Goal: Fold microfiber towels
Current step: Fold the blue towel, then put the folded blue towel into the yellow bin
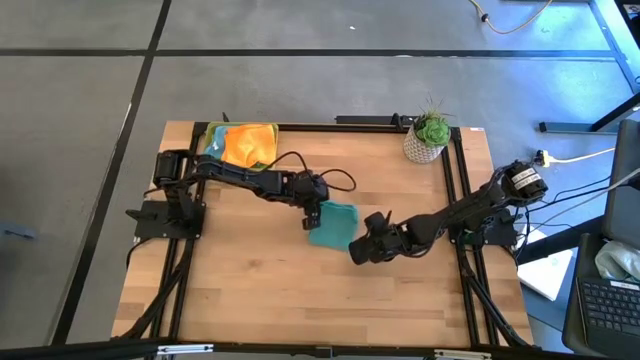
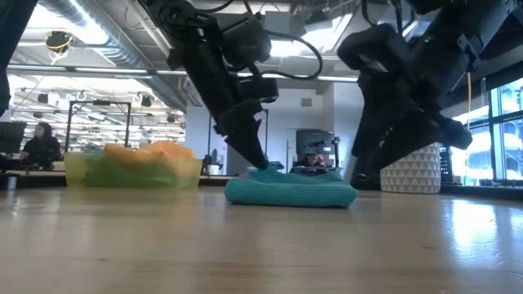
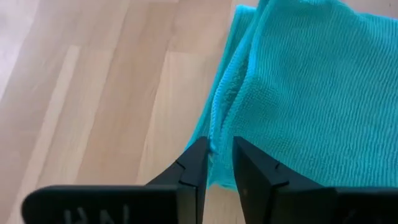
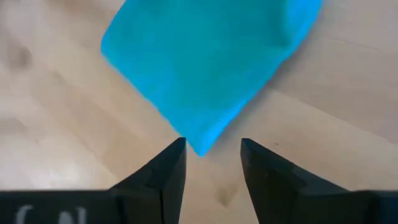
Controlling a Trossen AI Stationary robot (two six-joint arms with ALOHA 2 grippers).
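Note:
A teal microfiber towel (image 1: 334,224) lies folded into a small thick pad on the table's middle; it also shows in the low view (image 2: 291,191). My left gripper (image 1: 312,214) is at the towel's left edge, slightly open and opening. My right gripper (image 1: 362,246) is open at the towel's near right corner (image 4: 200,147); its fingertips stand on either side of the corner, and no touch shows. An orange towel (image 1: 248,143) and other cloths lie in the yellow-green tray (image 1: 212,134) at the far left. My left gripper is letting go of the teal towel's left edge (image 3: 215,144), where several layers are stacked. The fingers come from above, slanting down from the table's left. The towel lies flat on the table (image 2: 245,189).
A potted plant in a white pot (image 1: 428,136) stands at the far right corner. A black frame (image 1: 455,190) borders the wooden table. Bare wood (image 1: 260,290) lies toward the near edge.

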